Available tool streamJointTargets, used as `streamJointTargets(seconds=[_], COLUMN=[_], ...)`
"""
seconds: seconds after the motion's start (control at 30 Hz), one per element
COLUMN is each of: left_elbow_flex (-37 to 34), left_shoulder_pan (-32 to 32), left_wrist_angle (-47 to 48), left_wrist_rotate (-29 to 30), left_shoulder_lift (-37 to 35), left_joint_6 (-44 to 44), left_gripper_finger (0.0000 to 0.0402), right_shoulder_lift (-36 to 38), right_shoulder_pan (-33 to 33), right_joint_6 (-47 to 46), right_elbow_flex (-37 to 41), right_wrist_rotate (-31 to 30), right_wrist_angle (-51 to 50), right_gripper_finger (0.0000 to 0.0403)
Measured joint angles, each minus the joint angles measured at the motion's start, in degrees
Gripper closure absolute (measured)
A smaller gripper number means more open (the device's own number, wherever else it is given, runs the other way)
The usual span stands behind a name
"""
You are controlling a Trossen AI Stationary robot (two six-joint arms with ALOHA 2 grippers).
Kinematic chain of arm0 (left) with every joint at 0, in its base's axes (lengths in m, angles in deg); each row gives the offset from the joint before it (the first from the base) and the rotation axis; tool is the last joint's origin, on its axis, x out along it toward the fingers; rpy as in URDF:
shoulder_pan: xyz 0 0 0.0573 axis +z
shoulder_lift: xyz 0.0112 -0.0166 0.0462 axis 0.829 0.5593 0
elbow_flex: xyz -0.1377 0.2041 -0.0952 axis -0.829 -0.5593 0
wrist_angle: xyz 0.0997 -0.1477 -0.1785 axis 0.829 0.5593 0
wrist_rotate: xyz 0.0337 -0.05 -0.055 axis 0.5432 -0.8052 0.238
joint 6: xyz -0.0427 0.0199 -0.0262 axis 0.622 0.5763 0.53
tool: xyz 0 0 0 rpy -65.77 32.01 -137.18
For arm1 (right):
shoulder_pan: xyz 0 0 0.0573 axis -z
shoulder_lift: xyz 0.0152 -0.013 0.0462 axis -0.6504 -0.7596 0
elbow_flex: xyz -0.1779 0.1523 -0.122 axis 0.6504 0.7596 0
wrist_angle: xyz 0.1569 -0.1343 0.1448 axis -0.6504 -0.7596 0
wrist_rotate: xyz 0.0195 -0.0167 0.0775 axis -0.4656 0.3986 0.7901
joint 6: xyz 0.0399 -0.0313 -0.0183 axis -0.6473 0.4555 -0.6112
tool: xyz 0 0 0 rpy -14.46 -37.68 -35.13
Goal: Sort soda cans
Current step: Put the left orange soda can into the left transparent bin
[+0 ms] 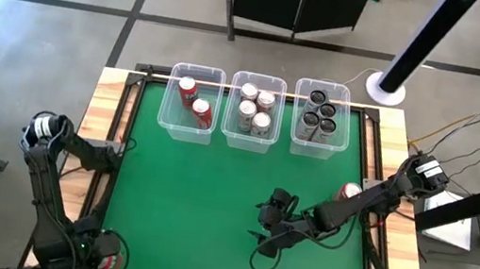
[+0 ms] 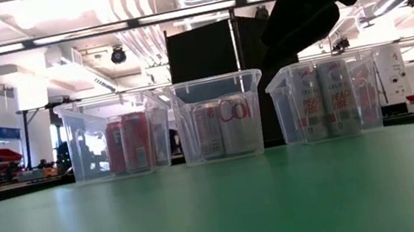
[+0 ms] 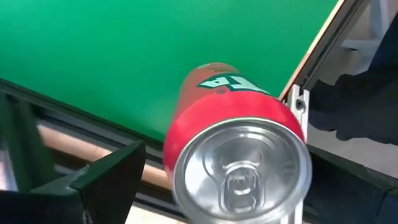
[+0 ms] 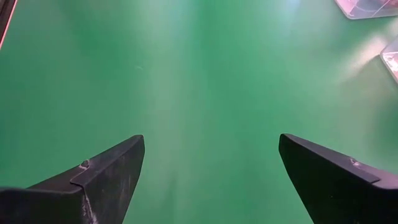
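Sorting is well along: red cans (image 1: 194, 97), silver cans (image 1: 255, 108) and dark cans (image 1: 319, 116) are grouped in three clear plastic bins (image 1: 165, 114) along the table's far edge. One red can (image 1: 349, 192) is left near the right edge; another (image 3: 233, 149), smooth with a silver top, stands between the left gripper's open fingers at the near left corner. The right gripper (image 4: 208, 180) is spread wide, empty, over green matting (image 1: 193, 194). Carrying the near left can to the red bin is judged next.
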Motion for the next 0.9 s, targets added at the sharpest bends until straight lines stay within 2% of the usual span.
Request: streamJointTargets(seconds=[0.23, 0.5, 0.6, 0.7, 0.77, 0.9], left_elbow_flex=[-5.02, -7.4, -6.29, -3.38, -0.44, 5.37], left_shoulder_pan=[-0.04, 0.19, 0.98, 5.69, 11.05, 23.91], left_wrist_angle=[-7.41, -10.22, -6.36, 4.4, 9.93, 18.08], left_wrist_rotate=[-0.76, -0.79, 0.06, 4.33, 11.39, 23.23], left_shoulder_lift=[0.0, -0.35, -1.02, -2.86, -4.29, -7.71], left_joint_6=[1.27, 1.85, 1.34, -1.52, -6.42, -22.5], left_gripper_finger=[0.0027, 0.0114, 0.0123, 0.0123, 0.0123, 0.0123], right_shoulder_lift=[0.0, 0.0, 0.0, 0.0, 0.0, 0.0], right_shoulder_pan=[0.0, 0.0, 0.0, 0.0, 0.02, 0.02], right_joint_6=[-0.8, -1.39, -1.38, -0.55, 0.8, 2.17], right_elbow_flex=[0.0, 0.0, 0.0, 0.0, 0.0, 0.0], right_wrist_rotate=[0.15, 0.15, 0.15, 0.13, 0.11, -0.06], right_wrist_angle=[0.02, 0.16, 0.46, 1.71, 3.62, 6.01], right_gripper_finger=[0.0035, 0.0035, 0.0035, 0.0035, 0.0035, 0.0035])
